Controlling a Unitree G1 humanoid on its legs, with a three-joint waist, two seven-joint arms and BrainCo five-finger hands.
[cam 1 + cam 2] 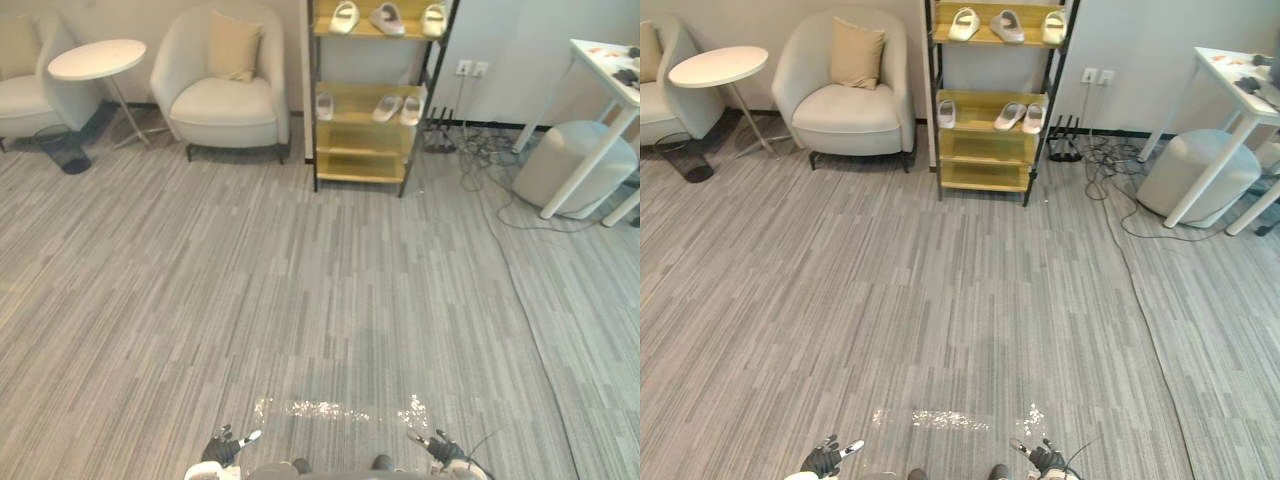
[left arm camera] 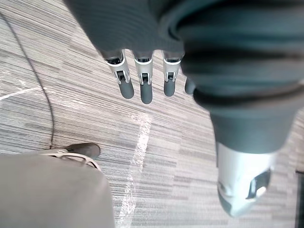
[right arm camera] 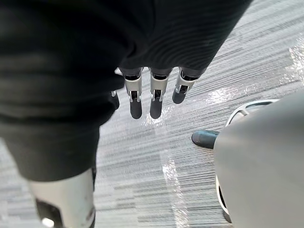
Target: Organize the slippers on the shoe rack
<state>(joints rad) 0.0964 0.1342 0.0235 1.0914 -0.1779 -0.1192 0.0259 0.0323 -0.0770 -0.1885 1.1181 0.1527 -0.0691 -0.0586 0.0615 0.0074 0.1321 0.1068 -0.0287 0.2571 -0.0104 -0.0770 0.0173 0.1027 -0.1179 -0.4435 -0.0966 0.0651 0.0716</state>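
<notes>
Grey striped floor (image 1: 300, 280) runs from the hands to the far wall. Against that wall stands an armchair (image 1: 225, 110) with a cushion (image 1: 233, 47), and just right of it the rack (image 1: 362, 138). Further right a pouf (image 1: 570, 165) sits partly under a white surface (image 1: 600, 62), with cables (image 1: 490, 150) on the floor between pouf and rack. Left of the armchair are a second armchair (image 1: 25, 95), a round surface (image 1: 97, 58) and a dark bin (image 1: 62, 148).

Three slippers (image 1: 388, 18) lie on the rack's top shelf. On the shelf below, one lies at the left and two side by side at the right.

The left hand (image 1: 222, 448) and right hand (image 1: 443, 448) hang low, well apart from the rack. The left hand's fingers (image 2: 145, 80) and the right hand's fingers (image 3: 156, 95) are straight, side by side, holding nothing.
</notes>
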